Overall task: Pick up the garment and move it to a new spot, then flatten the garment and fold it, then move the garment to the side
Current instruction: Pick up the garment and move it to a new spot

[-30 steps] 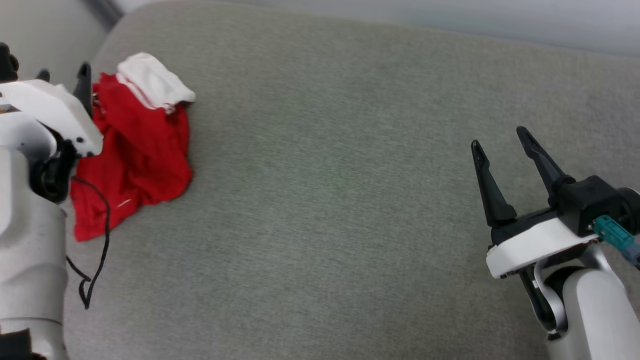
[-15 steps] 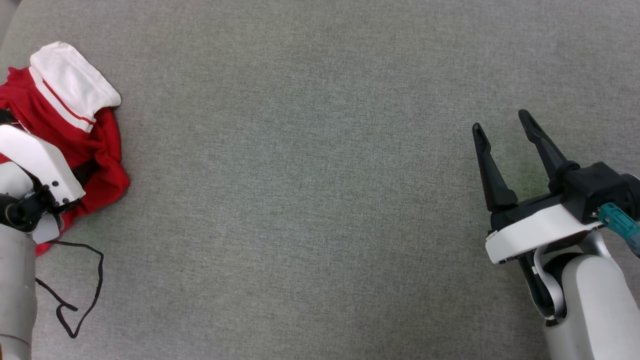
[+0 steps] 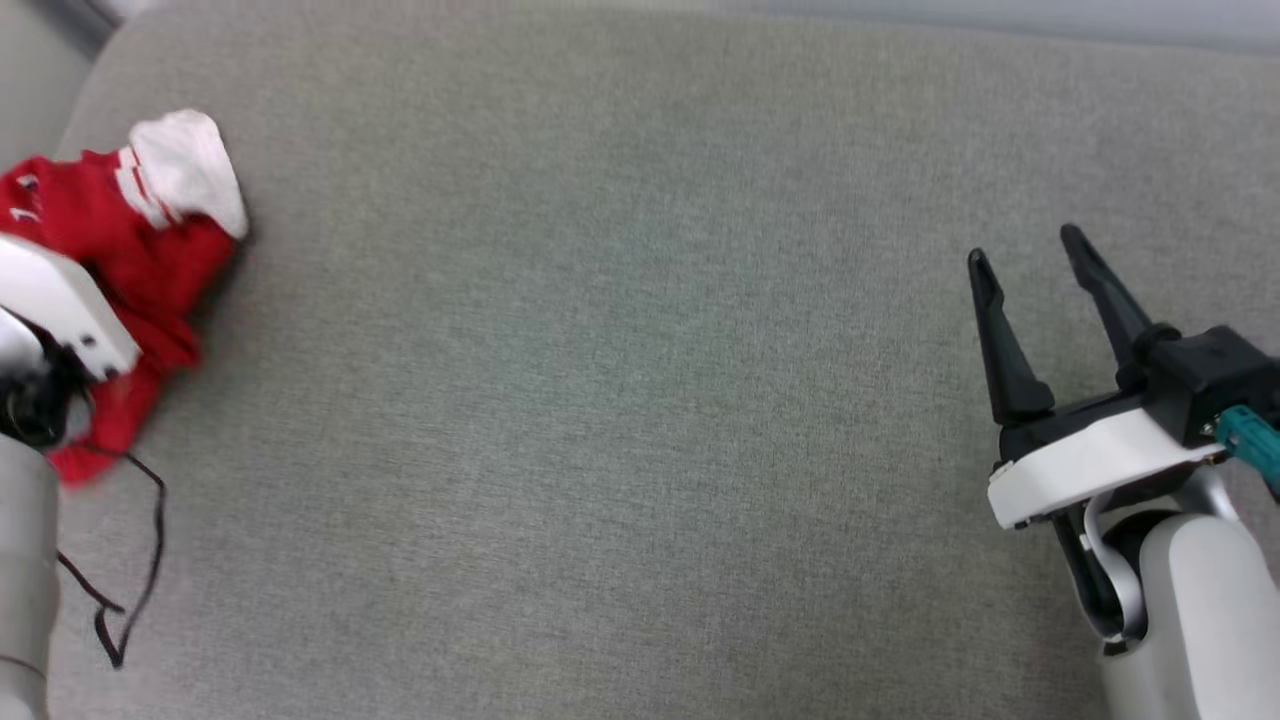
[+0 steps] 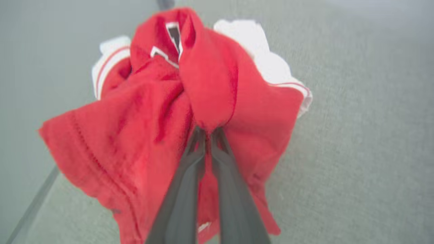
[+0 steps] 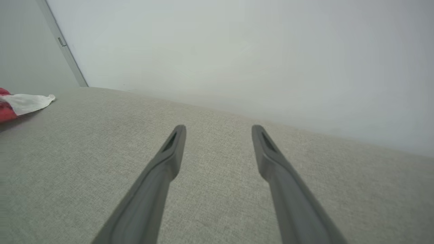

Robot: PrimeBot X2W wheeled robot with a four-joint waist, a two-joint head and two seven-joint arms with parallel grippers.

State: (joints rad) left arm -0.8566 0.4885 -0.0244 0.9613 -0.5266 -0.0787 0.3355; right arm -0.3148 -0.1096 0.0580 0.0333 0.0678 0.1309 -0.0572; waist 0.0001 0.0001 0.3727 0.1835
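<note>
My left end effector (image 4: 207, 130) grips a fold of the crumpled red jersey with white sleeves (image 4: 152, 135) at the grey fabric surface's (image 3: 640, 400) far-left corner; my right end effector (image 3: 1022, 245) hovers open over its right side.

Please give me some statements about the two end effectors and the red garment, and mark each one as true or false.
1. The left end effector is shut on the garment. True.
2. The right end effector also grips the garment. False: it stands open and empty, far from the garment, above the grey fabric surface.
3. The garment is spread flat. False: it is bunched in folds.
4. The garment is red with white sleeves. True.
</note>
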